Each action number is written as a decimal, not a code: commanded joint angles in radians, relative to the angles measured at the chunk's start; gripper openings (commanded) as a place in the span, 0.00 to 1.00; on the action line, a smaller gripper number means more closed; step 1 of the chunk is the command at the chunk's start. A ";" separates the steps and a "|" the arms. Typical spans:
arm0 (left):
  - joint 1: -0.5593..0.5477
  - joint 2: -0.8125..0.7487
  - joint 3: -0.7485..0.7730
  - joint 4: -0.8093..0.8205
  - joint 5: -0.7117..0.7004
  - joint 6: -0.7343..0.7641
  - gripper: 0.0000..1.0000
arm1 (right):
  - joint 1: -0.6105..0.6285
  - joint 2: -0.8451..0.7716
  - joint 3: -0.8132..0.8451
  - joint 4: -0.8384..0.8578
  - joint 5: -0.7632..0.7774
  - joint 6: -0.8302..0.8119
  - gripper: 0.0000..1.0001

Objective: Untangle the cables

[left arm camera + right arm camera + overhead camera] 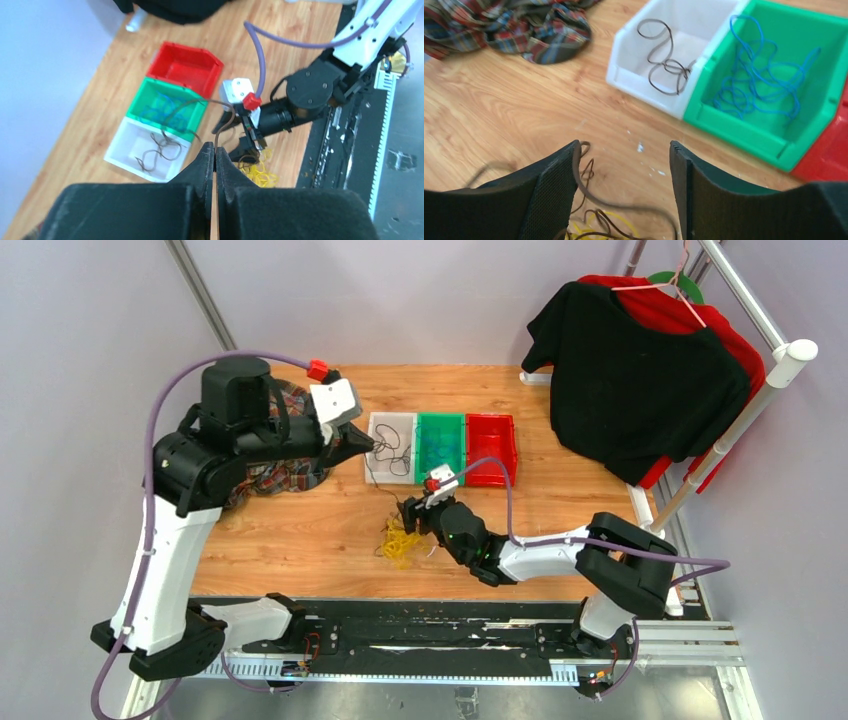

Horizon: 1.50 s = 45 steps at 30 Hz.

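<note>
A tangle of yellow cables (400,542) with dark brown ones in it lies on the table in front of the bins; it also shows in the left wrist view (260,172) and the right wrist view (616,227). My left gripper (366,447) (215,147) is shut on a brown cable (220,127) that arcs up from its tips, by the white bin (391,415). My right gripper (410,515) (624,147) is open, low over the tangle. A blurred brown cable (624,205) runs between its jaws, against the left finger (559,185).
The white bin (644,95) holds brown cables (664,65). The green bin (441,416) (744,132) holds blue cables (759,75). The red bin (490,418) stands to their right. A plaid cloth (280,475) lies at the left, and shirts (640,380) hang at the back right.
</note>
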 commanded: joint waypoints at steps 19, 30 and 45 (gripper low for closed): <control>-0.005 0.102 0.419 0.010 -0.134 0.073 0.00 | 0.014 -0.350 -0.191 0.045 -0.126 -0.067 0.79; -0.005 0.099 0.429 0.010 -0.150 0.083 0.00 | 0.120 -0.207 0.129 -0.074 -0.390 -0.192 0.79; -0.005 0.118 0.543 0.012 -0.077 0.015 0.00 | 0.054 0.050 0.149 -0.027 -0.183 -0.080 0.51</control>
